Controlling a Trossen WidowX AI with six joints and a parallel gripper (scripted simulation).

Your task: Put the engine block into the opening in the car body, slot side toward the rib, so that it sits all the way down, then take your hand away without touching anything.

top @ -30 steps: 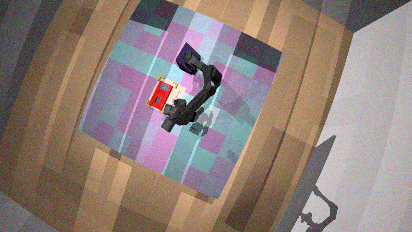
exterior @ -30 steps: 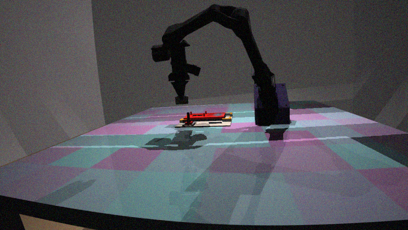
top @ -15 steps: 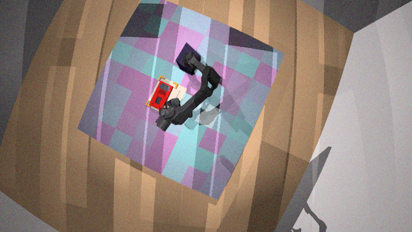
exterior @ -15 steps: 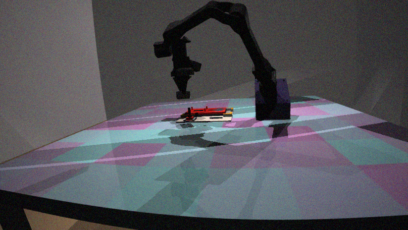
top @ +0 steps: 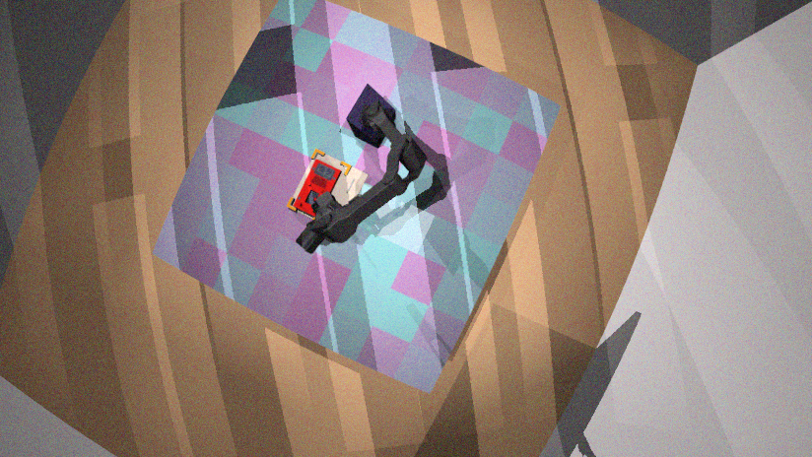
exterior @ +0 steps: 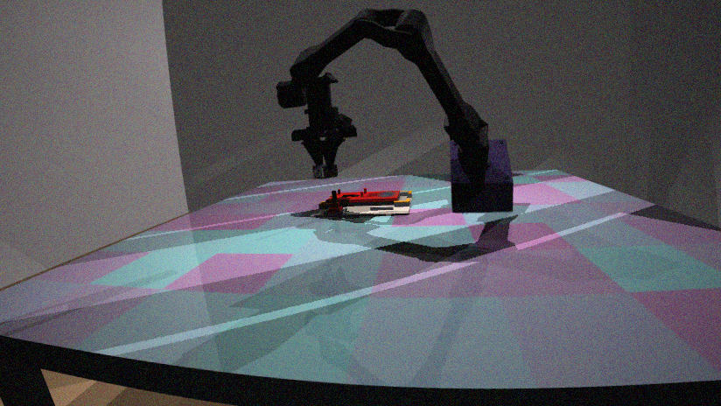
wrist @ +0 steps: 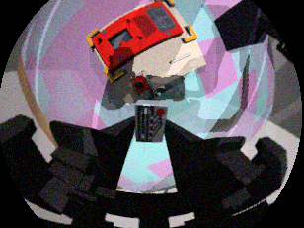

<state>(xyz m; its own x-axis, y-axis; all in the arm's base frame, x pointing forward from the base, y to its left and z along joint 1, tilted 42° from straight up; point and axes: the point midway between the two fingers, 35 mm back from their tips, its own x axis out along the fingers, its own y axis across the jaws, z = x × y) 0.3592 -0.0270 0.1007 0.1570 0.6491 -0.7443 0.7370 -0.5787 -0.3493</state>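
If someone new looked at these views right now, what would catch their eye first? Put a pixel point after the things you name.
Probably the bright red car body (top: 322, 182) (exterior: 373, 195) (wrist: 150, 24), set between yellow corner pieces on the patchwork-coloured table (top: 364, 317) (exterior: 403, 332) (wrist: 64, 58). Next, the black arm (top: 372, 201) (exterior: 438, 65) arching up from beside a dark purple box (top: 364, 107) (exterior: 496, 176) (wrist: 237, 21), its gripper (exterior: 325, 171) (wrist: 150, 121) holding the small grey engine block (wrist: 144, 124) above the table.

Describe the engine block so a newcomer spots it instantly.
On the patchwork-patterned tabletop, follow the black arm from its dark purple base block to its hand. Pinched there is the engine block, a small grey boxy piece with dark ribbed detail and one red dot. Unlike the flat red car body, it hangs above the table.
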